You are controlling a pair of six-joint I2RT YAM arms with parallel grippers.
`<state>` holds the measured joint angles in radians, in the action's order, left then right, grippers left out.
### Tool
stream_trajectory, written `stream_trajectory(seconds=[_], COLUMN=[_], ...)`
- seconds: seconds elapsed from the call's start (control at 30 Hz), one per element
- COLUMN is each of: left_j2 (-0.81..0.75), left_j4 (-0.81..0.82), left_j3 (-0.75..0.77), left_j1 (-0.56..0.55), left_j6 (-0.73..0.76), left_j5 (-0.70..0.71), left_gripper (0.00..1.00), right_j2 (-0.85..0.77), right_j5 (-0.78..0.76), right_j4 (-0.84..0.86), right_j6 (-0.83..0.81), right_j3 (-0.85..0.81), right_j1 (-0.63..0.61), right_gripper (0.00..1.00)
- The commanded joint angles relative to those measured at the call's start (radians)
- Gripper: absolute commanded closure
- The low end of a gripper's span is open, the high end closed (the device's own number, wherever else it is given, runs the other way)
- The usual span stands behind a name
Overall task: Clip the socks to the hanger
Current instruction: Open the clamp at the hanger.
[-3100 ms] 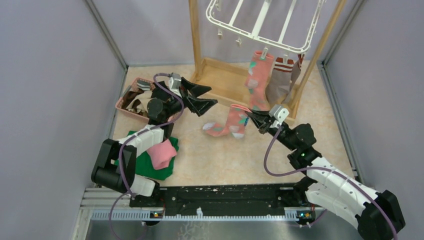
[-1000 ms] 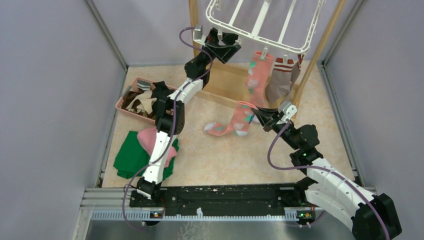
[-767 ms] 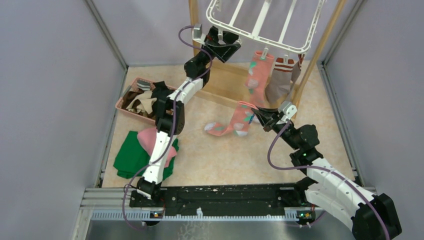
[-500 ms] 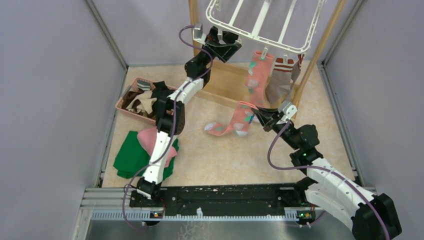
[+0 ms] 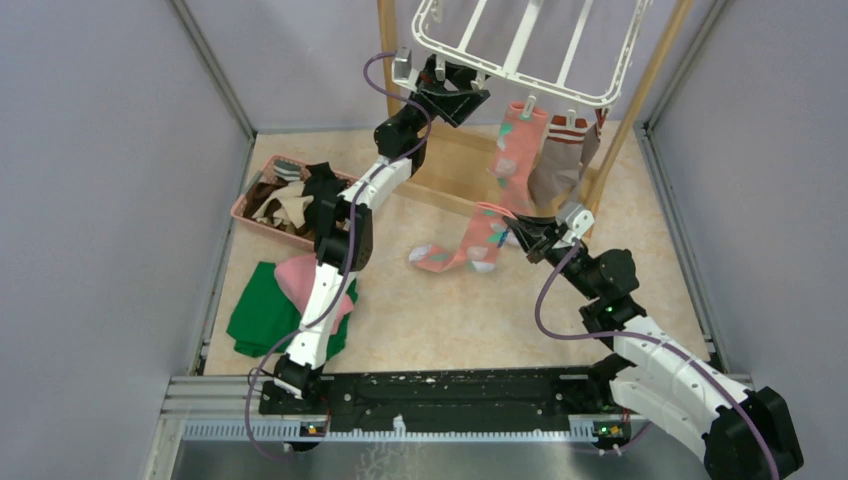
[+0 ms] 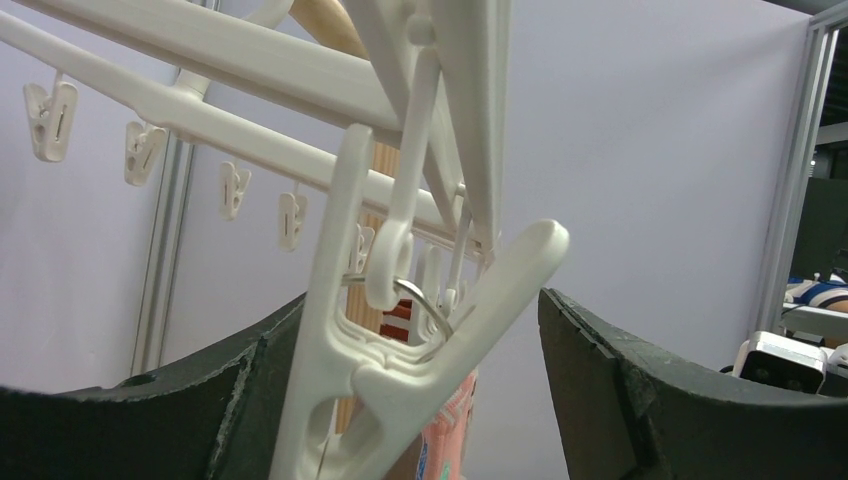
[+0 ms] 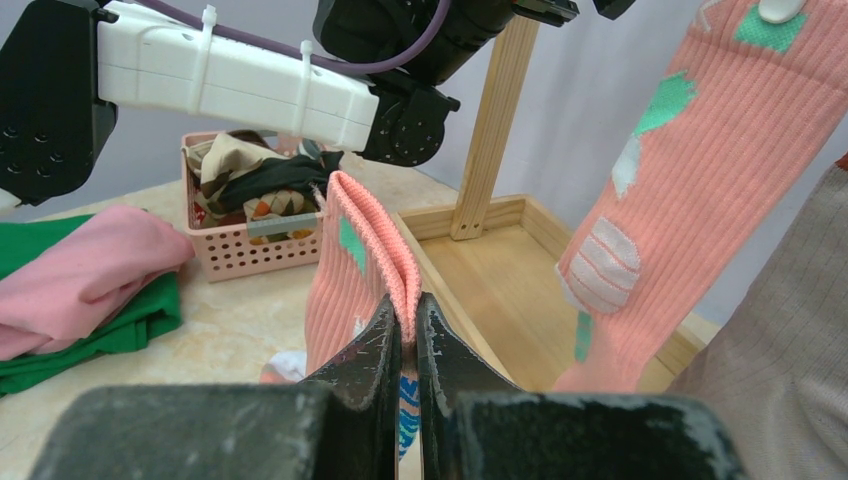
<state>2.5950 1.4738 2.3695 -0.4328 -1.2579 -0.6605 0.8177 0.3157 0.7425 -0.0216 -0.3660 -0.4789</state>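
Left wrist view: you are holding the left gripper (image 6: pixel 415 300) up at the hanger (image 6: pixel 250 70). Its fingers are standing wide apart with one white clip (image 6: pixel 370 390) between them. Contact with the clip's handles cannot be told.

Right wrist view: you are pinching the cuff of a salmon sock (image 7: pixel 345 260) in the right gripper (image 7: pixel 402 320), jaws closed tight on the fabric.

Top view: its foot is hanging down toward the table (image 5: pixel 450 310), just in front of the wooden stand (image 5: pixel 455 165). A second salmon sock (image 5: pixel 515 150) and a grey-brown sock (image 5: pixel 560 165) are hanging clipped at the hanger's near rim.
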Motion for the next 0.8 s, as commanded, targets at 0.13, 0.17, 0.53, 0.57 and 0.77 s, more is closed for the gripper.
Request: stream_trajectory(seconds=[0.13,0.17,0.53,0.57,0.77], left_j2=[-0.041,-0.043,-0.05,-0.05,-0.055], left_j4=[0.319,0.319,0.319,0.319,0.32], left_j3=[0.049,0.051,0.068,0.068,0.071], left_j1=[0.0,0.001,0.0,0.001,0.0], left_j6=[0.009,0.009,0.005,0.005,0.0], left_j5=[0.013,0.013,0.012,0.011,0.013], left_gripper=[0.18,0.18,0.18,0.19,0.2], right_j2=[-0.024,-0.024,-0.018,-0.018,-0.017], right_j5=[0.01,0.01,0.014,0.015,0.019], right_j4=[0.041,0.04,0.039,0.038,0.039], right_j6=[0.014,0.014,0.014,0.014,0.014], right_j3=[0.004,0.004,0.001,0.001,-0.001], right_j1=[0.006,0.005,0.005,0.006,0.006], right_gripper=[1.0,1.0,1.0,1.0,1.0])
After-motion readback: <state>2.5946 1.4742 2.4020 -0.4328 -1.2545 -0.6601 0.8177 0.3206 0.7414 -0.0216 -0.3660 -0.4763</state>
